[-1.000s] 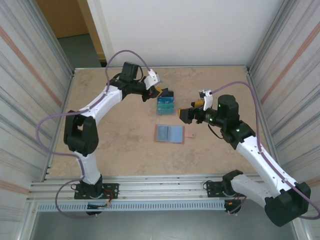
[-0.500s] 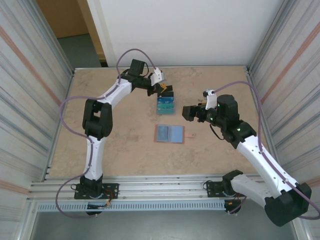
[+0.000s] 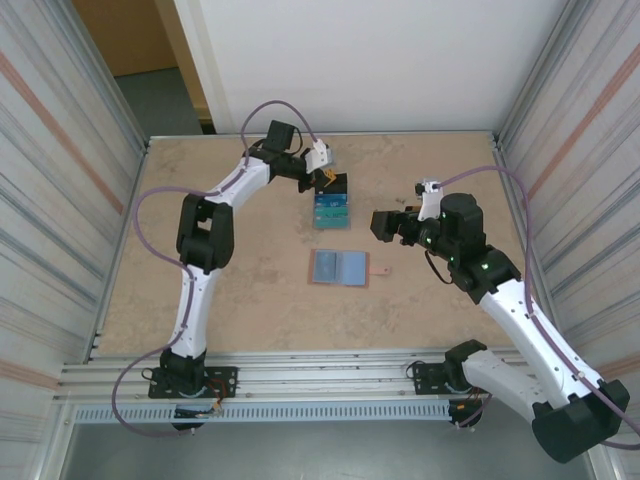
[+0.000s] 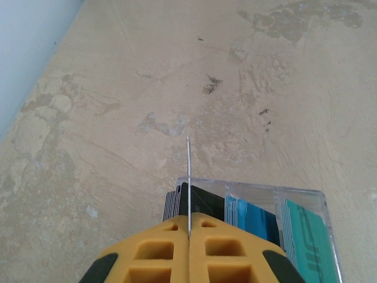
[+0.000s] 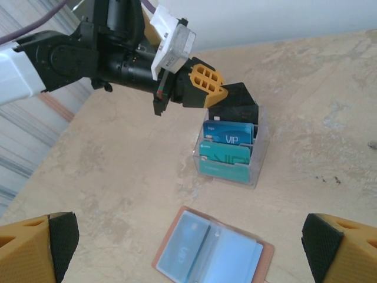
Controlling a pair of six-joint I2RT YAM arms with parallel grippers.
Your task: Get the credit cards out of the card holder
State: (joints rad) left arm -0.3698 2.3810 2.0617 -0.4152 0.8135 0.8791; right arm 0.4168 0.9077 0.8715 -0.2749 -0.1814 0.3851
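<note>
Card holder point(image 3: 340, 267) lies open mid-table point(image 3: 230, 300); pocket contents unclear. Several credit cards point(image 3: 331, 212) already stand in clear box point(image 5: 259, 154) beyond it. Left hand point(image 3: 328, 180) clenched on card point(image 4: 188, 171) above box; right hand point(image 3: 381, 225) spread, empty. Likely nearly finished.

credit card point(image 4: 188, 171): edge-on between the left end effector's point(image 4: 188, 227) pads; face unreadable
clear rack point(image 4: 306, 200): near side hidden behind those fingers, cut off by the bottom edge
card holder point(image 5: 209, 256): near corner cut off, right wrist view
right end effector point(image 5: 188, 247): fingers point(image 5: 38, 244) cropped at both bottom corners
</note>
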